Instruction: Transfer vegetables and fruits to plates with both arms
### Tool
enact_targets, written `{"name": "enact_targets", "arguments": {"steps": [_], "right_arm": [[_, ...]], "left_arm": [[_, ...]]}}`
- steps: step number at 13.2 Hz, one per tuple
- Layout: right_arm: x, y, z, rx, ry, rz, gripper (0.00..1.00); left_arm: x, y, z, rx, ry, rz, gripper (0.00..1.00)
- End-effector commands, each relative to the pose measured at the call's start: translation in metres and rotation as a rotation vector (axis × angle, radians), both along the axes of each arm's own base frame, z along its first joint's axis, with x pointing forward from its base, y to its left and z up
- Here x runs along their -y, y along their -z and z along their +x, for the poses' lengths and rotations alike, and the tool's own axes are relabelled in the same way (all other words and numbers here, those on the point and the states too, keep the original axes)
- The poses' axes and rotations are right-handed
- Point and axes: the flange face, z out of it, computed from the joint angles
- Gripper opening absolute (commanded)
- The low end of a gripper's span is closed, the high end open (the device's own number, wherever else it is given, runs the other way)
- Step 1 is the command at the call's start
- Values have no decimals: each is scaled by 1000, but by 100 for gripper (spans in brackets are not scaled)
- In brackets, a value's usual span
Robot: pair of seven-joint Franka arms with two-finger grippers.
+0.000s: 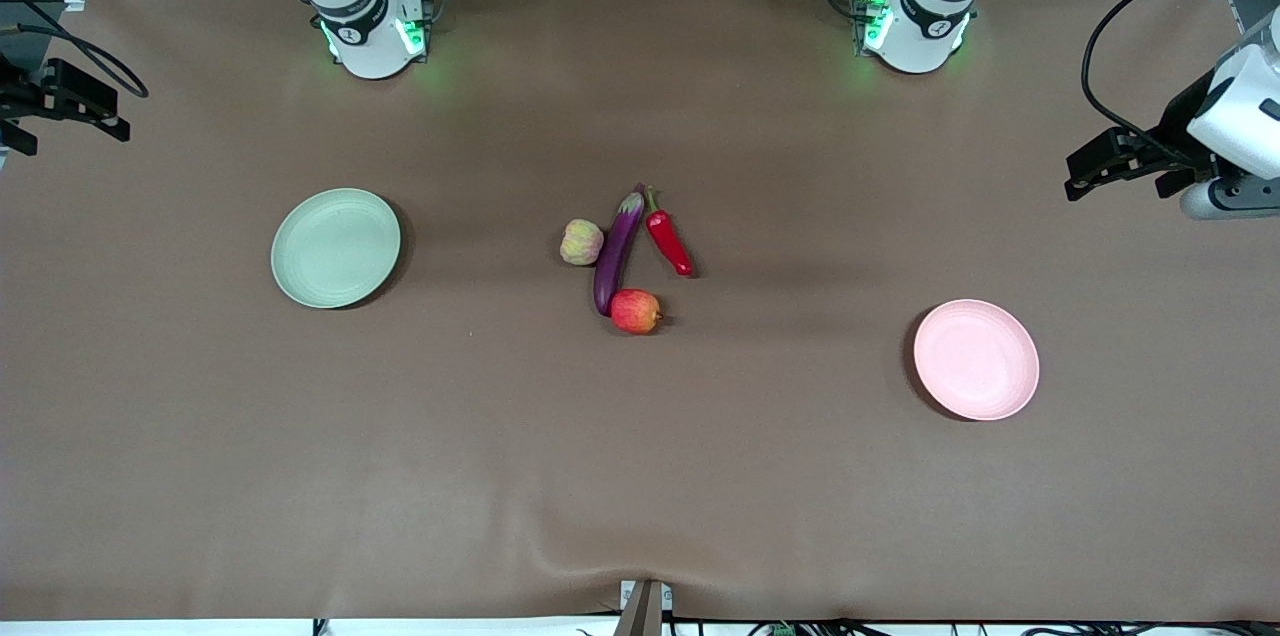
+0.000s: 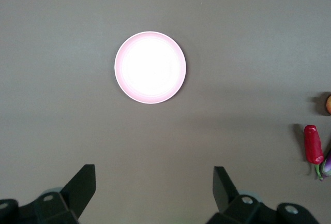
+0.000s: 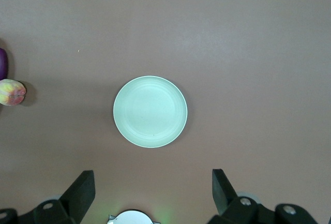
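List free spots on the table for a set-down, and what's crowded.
Both plates are bare: green plate and pink plate. Cloth lies open between each plate and the produce, and nearer the front camera. Crowded: eggplant, chili, peach and apple cluster mid-table.

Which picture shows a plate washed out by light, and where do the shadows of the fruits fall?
Left wrist view: the pink plate is overexposed, its middle almost pure white. Right wrist view: the green plate keeps its colour and faint rings. Front view: soft, short shadows lie beside the apple and the chili pepper, toward the left arm's end.
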Motion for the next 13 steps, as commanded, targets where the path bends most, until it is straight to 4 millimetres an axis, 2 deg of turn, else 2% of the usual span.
{"name": "enact_targets", "arguments": {"steps": [1,7,10,13], "right_arm": [[1,-1,-2,5,-1,20,100],[-1,2,-1,-2,-7,15,100],[4,1,-1,-2,0,3,100],[3,2,-1,-3,-2,3,100]], "left_arm": [[-7,-8,-3,-16,-14,4,100],[-6,-9,-4,-16,-9,41,100],[-6,-9,-5,-19,-14,38,100],[-2,-6,-8,-44,-72,41,100]]}}
